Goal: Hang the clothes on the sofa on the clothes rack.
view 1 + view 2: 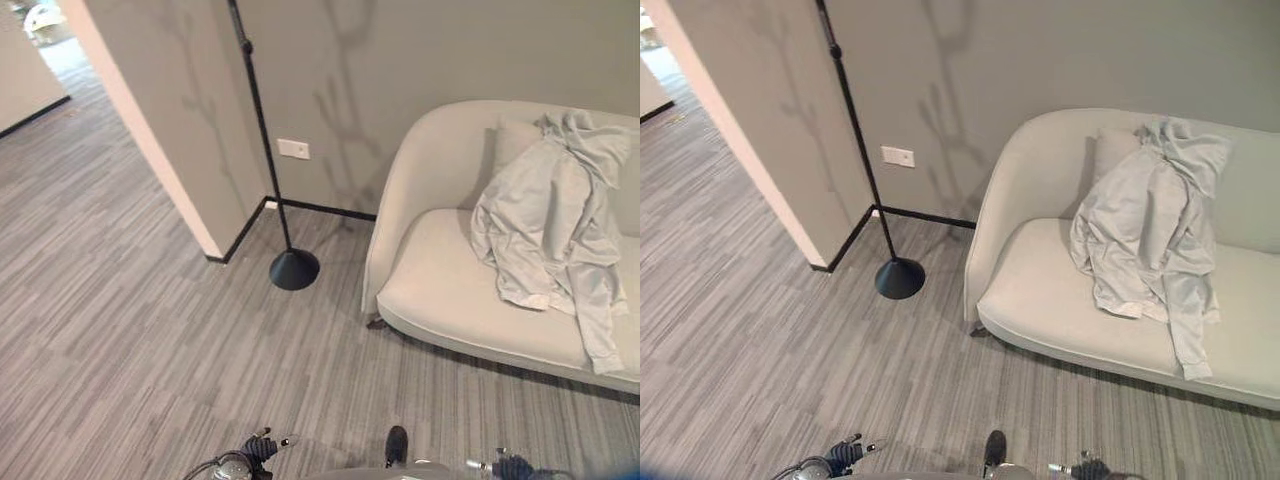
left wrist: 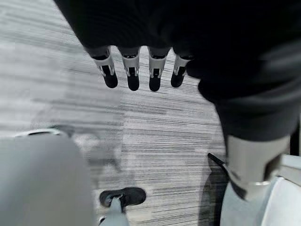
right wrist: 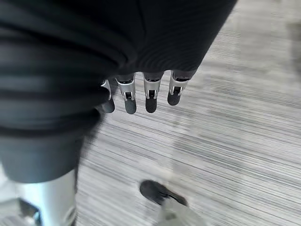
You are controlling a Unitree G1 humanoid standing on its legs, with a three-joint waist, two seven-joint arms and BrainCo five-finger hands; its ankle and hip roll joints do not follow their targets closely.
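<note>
Grey hoodie [image 1: 553, 215] drapes over the sofa [image 1: 440, 290], rack [image 1: 270, 160] beside its arm; left hand [image 2: 136, 70] and right hand [image 3: 141, 94] hang slack, empty.

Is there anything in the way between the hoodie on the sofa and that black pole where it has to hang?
Nothing visible: between the hoodie on the sofa and the black rack pole there is bare floor, past the sofa's arm.

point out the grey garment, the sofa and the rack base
grey garment [image 1: 545, 215], left eye view, its middle folds
sofa [image 1: 440, 290], left eye view, bare seat cushion
rack base [image 1: 294, 269], left eye view, black round foot
</note>
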